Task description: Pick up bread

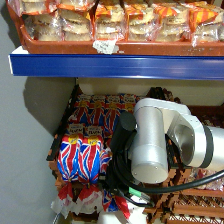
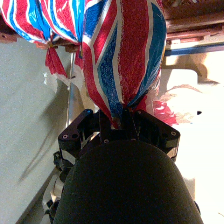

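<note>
Where a blue-edged shelf (image 1: 115, 66) spans a grey-walled alcove, a brown tray (image 1: 65, 46) on top carries about five clear packs of pale buns (image 1: 75, 22), while the tier beneath holds brown crates (image 1: 200, 192) and rows of Union Jack bread bags (image 1: 102, 107) at the back. The white right arm (image 1: 150, 142) reaches into this lower tier. Two more flag-wrapped loaves (image 1: 70, 157) lie at the front left. In the wrist view the right gripper (image 2: 118, 122) is pinched on the gathered end of the bread (image 2: 125, 55), its bag taut from the fingers, with another loaf (image 2: 45, 20) just beside it
</note>
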`<move>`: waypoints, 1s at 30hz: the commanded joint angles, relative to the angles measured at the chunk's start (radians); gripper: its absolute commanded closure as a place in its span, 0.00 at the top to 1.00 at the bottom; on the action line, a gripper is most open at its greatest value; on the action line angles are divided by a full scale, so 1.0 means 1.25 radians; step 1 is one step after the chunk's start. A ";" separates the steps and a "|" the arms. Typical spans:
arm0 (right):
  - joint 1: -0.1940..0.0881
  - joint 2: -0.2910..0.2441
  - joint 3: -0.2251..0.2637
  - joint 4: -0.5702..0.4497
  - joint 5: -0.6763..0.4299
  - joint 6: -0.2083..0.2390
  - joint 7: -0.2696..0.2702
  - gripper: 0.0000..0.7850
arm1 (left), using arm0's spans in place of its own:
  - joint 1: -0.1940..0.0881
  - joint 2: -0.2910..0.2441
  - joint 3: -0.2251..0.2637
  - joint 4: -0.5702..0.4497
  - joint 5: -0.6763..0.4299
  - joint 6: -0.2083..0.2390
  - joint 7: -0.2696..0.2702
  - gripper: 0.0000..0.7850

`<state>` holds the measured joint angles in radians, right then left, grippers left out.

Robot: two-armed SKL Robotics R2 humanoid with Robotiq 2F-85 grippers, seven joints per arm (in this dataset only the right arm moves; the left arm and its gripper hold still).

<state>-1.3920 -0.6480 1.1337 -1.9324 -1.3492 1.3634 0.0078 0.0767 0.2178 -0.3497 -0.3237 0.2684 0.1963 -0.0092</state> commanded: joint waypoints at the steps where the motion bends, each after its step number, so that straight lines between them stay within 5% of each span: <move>1: -0.006 -0.004 -0.006 -0.006 -0.015 0.008 0.000 0.02 | 0.000 0.000 0.000 0.000 0.000 0.000 0.000 0.00; 30: -0.022 -0.019 -0.040 -0.051 -0.110 0.068 -0.001 0.02 | 0.000 0.000 0.000 0.000 0.000 0.000 0.000 0.00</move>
<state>-1.4183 -0.6719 1.0856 -1.9939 -1.4840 1.4455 0.0066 0.0767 0.2178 -0.3497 -0.3237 0.2684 0.1963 -0.0092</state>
